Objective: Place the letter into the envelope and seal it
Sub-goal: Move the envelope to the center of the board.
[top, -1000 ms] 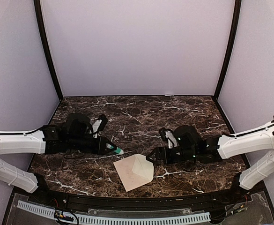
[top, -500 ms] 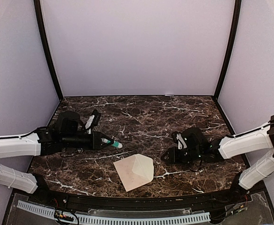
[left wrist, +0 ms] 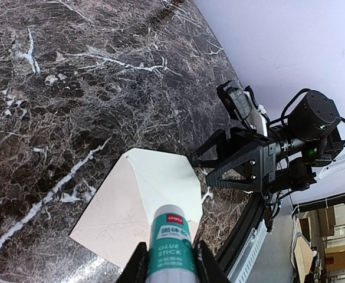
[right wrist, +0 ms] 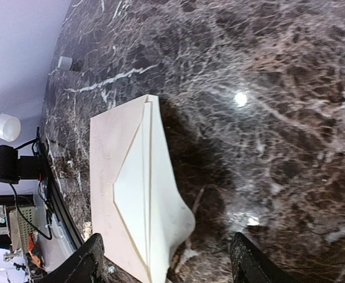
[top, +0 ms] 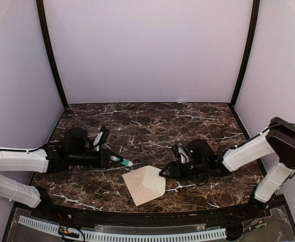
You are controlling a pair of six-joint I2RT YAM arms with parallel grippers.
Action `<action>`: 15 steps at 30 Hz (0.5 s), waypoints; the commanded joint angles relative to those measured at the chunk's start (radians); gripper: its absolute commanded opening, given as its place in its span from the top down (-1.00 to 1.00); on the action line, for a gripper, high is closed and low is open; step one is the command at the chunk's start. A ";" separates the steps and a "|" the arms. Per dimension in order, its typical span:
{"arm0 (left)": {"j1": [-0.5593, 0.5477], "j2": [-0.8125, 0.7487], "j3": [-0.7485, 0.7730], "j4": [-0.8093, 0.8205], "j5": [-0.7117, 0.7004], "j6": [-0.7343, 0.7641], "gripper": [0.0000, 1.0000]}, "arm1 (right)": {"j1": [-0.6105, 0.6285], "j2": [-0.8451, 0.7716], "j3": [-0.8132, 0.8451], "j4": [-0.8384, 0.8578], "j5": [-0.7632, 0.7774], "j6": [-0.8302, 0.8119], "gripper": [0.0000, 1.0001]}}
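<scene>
Gripping a glue stick [left wrist: 170,239] in my left tool [top: 112,158], both fingers clamped on its green-and-white barrel, white end pointing out across the bench [top: 152,126] toward the right. That tool is held up above the bench on the left side, the stick's tip near the envelope [top: 144,184] but apart from it. The envelope lies flat at the near middle of the bench, turned at an angle, and its triangular flap is not pressed flat: the edge facing my right tool lifts and throws a dark shadow on the marble. My right tool [top: 164,171] is down low with jaws spread wide, holding nothing, just beside the envelope's right corner. Whether it touches the paper, I cannot tell.
</scene>
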 commanded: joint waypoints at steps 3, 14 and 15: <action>0.006 0.044 -0.047 0.091 0.015 -0.019 1.00 | 0.045 0.063 0.038 0.119 -0.090 0.020 -0.42; 0.007 0.096 -0.093 0.120 -0.017 -0.013 1.00 | 0.083 0.022 0.045 0.200 -0.118 0.019 -0.38; 0.007 0.095 -0.093 0.120 -0.017 -0.014 1.00 | 0.086 0.024 0.049 0.202 -0.120 0.016 -0.37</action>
